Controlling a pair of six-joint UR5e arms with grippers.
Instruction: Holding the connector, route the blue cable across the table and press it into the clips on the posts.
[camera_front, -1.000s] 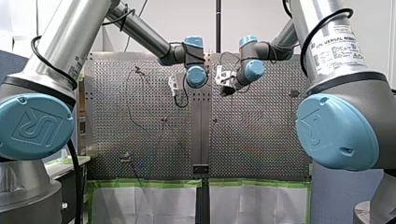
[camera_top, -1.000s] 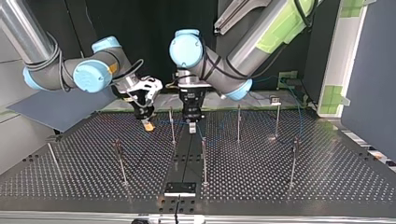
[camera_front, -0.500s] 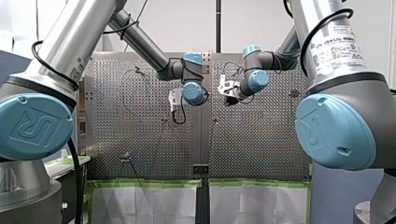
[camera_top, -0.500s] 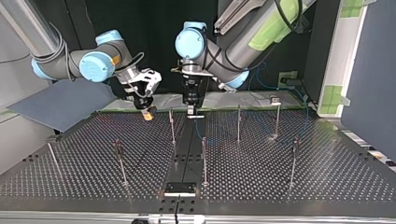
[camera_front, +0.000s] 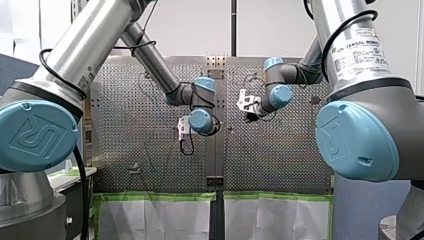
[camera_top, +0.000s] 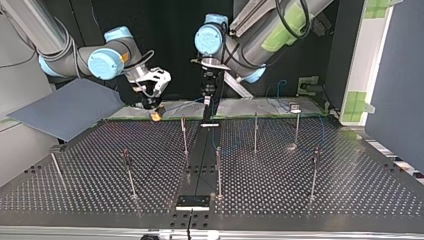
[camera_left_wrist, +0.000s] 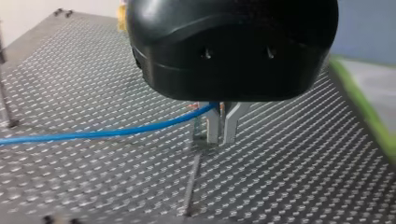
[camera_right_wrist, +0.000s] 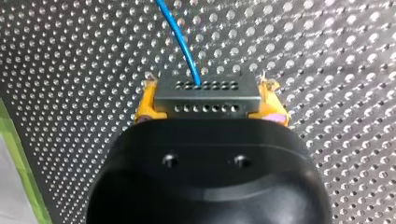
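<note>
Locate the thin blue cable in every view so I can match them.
Front view: too thin to pick out surely.
Top view: thin blue cable strung between my right gripper and my left gripper.
Left wrist view: runs sideways from between my left gripper's fingers.
Right wrist view: leads ahead from the grey perforated connector.
Shared landmark: my left gripper, pinching it.

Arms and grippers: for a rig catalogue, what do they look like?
My left arm and my right arm: silver tubes, pale blue joint caps, black cables; the right carries a white label. My left gripper: black, metal fingers. My right gripper: black, yellow pads.
</note>
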